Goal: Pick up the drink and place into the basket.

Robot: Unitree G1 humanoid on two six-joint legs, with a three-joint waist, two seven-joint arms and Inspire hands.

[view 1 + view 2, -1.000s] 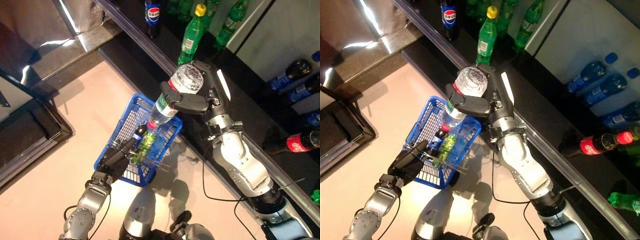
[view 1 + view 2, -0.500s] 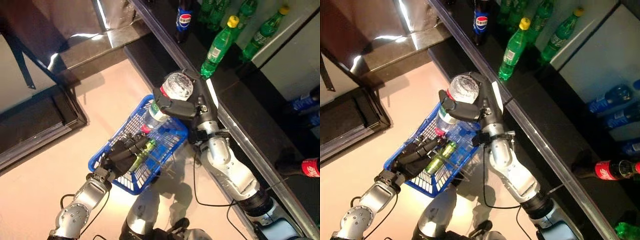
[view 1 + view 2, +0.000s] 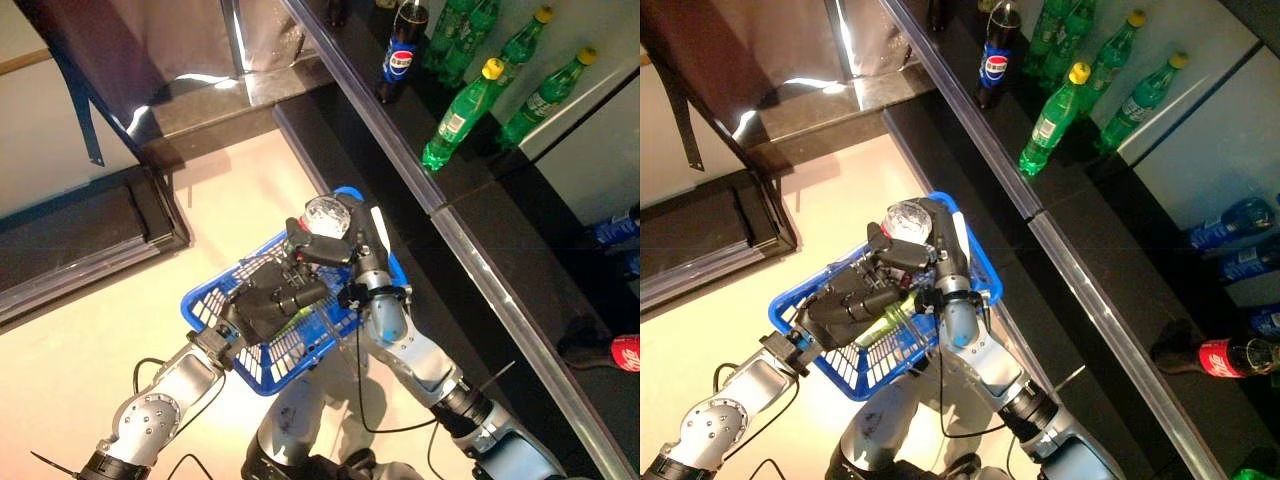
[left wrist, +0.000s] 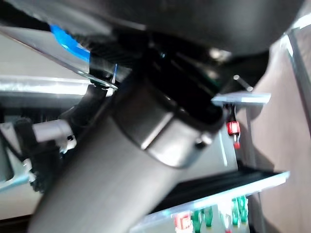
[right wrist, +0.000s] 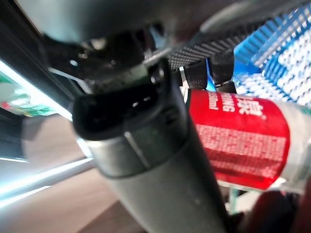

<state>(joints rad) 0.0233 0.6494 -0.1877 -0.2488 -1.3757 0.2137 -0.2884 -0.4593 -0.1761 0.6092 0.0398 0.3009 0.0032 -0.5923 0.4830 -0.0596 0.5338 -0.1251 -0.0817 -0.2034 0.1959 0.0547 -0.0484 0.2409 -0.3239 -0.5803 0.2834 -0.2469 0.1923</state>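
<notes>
A clear drink bottle (image 3: 325, 216) with a red label (image 5: 233, 141) is held bottom-up by my right hand (image 3: 340, 250), whose fingers are curled round it. Its neck end points down inside the blue wire basket (image 3: 215, 340). My left hand (image 3: 850, 305) is over the basket's near side, fingers curled on the basket's handle, and it holds the basket off the floor. A green bottle (image 3: 890, 320) lies in the basket, partly hidden under the two hands.
A dark shelf with a metal rail (image 3: 480, 270) runs along the right. It holds green bottles (image 3: 455, 120), a dark cola bottle (image 3: 400, 60), blue bottles (image 3: 1230, 220) and a red-labelled cola bottle (image 3: 1220, 357). A dark low platform (image 3: 90, 230) lies at the left.
The camera has shifted. My right hand has come down with the bottle from above the basket into it. Left hand and basket now sit close under the right hand.
</notes>
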